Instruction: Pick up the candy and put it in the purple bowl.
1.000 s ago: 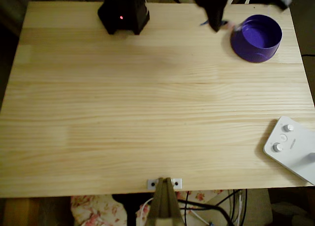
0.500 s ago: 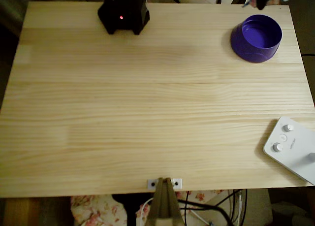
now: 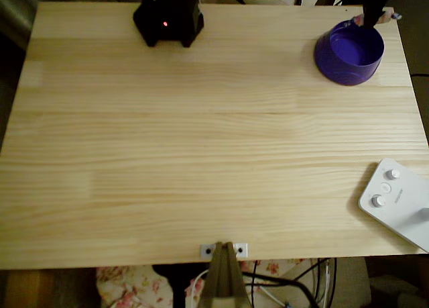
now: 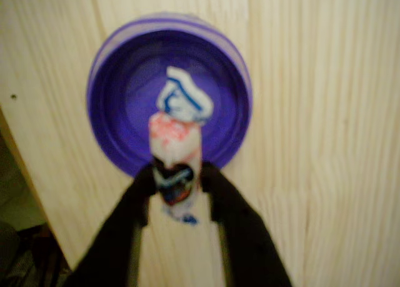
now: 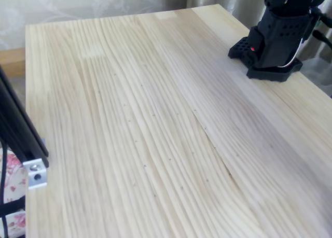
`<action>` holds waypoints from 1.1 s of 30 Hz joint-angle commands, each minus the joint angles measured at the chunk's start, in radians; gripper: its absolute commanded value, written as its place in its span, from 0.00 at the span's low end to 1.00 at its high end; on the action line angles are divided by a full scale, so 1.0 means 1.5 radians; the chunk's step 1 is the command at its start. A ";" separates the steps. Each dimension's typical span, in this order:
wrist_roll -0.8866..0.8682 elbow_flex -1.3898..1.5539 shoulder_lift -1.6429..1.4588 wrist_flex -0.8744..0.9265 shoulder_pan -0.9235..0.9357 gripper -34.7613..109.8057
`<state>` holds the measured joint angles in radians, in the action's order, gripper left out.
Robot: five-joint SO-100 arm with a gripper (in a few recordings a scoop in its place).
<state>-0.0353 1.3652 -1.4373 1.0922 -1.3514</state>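
1. In the wrist view, nearest the lens: black two-finger gripper pinched on the small pinkish-white wrapped candy, jaws pressing its lower half, one twisted white-and-blue wrapper end standing up past the fingertips, the other poking out below.
2. Just beyond the fingers: round, deep purple plastic bowl with a lighter inside, resting on the pale wooden table; candy held above the bowl's near inner edge, apart from its floor as far as can be judged.
3. Progress, as a judgement: pick-up done, carry to the bowl done or nearly so; left to do, opening the jaws so the sweet drops inside, perhaps after a small shift toward the bowl's middle.
4. In the overhead view, at the far right corner: same purple bowl, gripper above its far rim; nearer, a white device with round buttons.
5. Writing: dark and red marks on the wrapper, too blurred to read; faint print on the white device, also unreadable.
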 commanded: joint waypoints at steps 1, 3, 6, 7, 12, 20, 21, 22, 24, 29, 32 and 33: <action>-0.012 -0.056 -0.015 -0.017 -0.004 0.23; -0.011 -0.053 -0.008 -0.022 -0.001 0.23; -0.008 -0.052 -0.001 -0.025 0.005 0.25; -0.007 -0.052 0.000 -0.026 0.006 0.25; -0.010 -0.052 0.001 -0.017 0.009 0.29; -0.009 -0.051 -0.011 -0.006 0.018 0.35; -0.008 -0.051 -0.013 -0.004 0.018 0.35; -0.009 -0.050 -0.015 -0.003 0.019 0.36; -0.009 -0.046 -0.020 -0.001 0.021 0.36; 0.001 -0.015 -0.057 0.005 0.038 0.34; 0.013 0.004 -0.098 0.020 0.067 0.26; 0.016 0.012 -0.115 0.026 0.081 0.24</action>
<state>-0.0123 1.3714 -1.4097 1.1045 -1.2701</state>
